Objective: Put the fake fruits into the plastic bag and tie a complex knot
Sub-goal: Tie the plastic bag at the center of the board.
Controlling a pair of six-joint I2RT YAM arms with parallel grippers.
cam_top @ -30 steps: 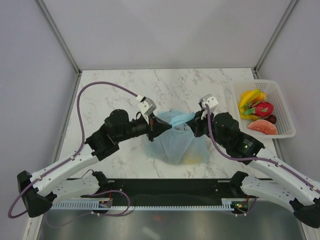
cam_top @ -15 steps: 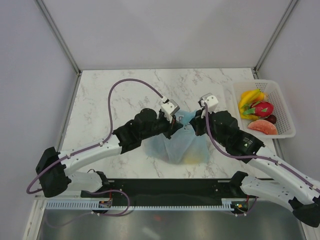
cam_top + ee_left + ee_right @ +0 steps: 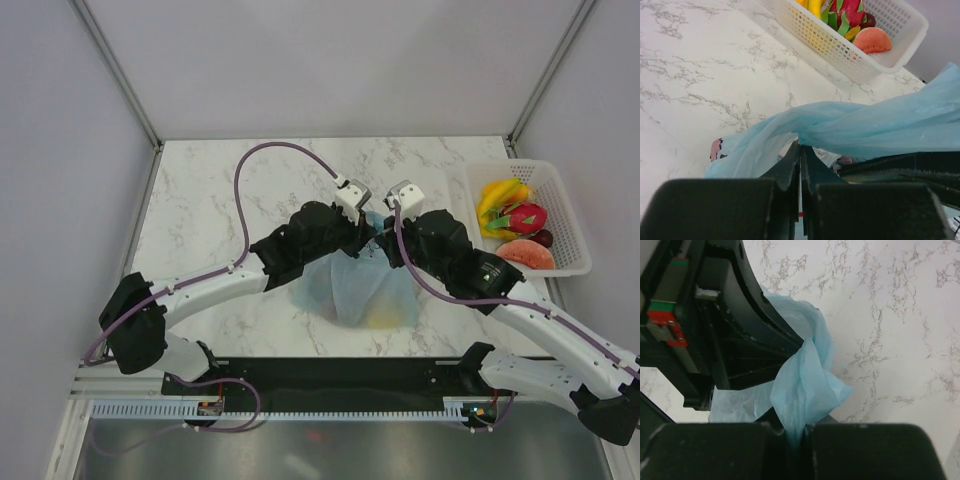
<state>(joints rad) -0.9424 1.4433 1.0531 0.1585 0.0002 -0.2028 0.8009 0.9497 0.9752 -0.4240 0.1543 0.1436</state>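
The light-blue plastic bag (image 3: pixel 345 285) lies between the arms at the table's middle, with something yellow (image 3: pixel 385 320) showing through its lower right. My left gripper (image 3: pixel 367 236) is shut on one twisted handle of the bag (image 3: pixel 865 125), its jaws pressed together (image 3: pixel 800 146). My right gripper (image 3: pixel 384 244) is shut on the other blue handle (image 3: pixel 805 385), right against the left gripper's black body (image 3: pixel 740 340). Bananas (image 3: pixel 497 197), a dragon fruit (image 3: pixel 524 217), an orange-red slice (image 3: pixel 525 254) and a dark ball (image 3: pixel 543 238) lie in the basket. The tan cluster is hidden.
The white mesh basket (image 3: pixel 575 240) stands at the table's right edge; it also shows in the left wrist view (image 3: pixel 840 47). The left arm's purple cable (image 3: pixel 270 150) loops over the marble top. Metal frame posts stand at the back corners.
My left arm has swung to the right with its handle, from the bag's left side to right beside my right gripper. The right gripper has stayed almost in place.
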